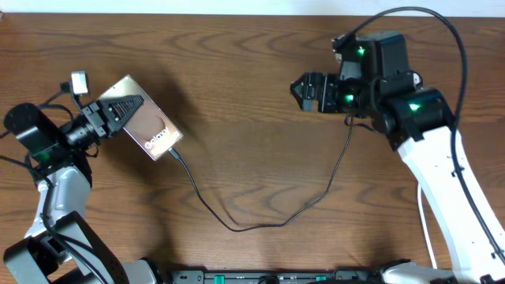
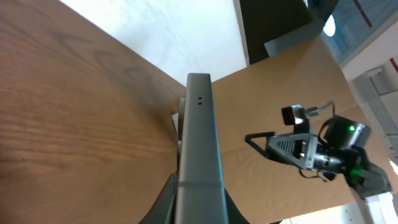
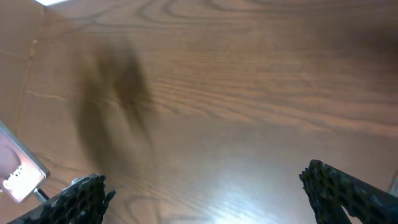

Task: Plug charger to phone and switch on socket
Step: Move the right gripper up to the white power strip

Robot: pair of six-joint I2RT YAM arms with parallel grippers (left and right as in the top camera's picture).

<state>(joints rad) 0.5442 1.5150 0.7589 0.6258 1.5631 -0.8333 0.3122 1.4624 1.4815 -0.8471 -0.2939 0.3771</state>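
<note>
Two steps make up our job, and as far as we can judge, one of them looks done. The phone sits at the left of the tabletop, tilted up off the wood, with our left pincer pinching its upper end. In the left wrist view we look along its thin edge, clamped between the fingers. The charger runs from the phone's lower right corner in a loose loop across the wood, then climbs toward our right arm. Its plug tip meets the phone's edge and appears seated, though the overhead view is too small for us to be sure it is fully home. The right wrist view catches the same corner at its left border and adds little.

Our right pincer hovers over bare wood at the upper right, well apart from the phone, with its fingers spread wide and nothing between them.

What we judge is left is the switch. We cannot see the socket in any view. The cable's far end disappears beneath the right arm, so the socket may lie hidden there or off the edge. We would expect the free right arm to be the one to find and press it.
</note>
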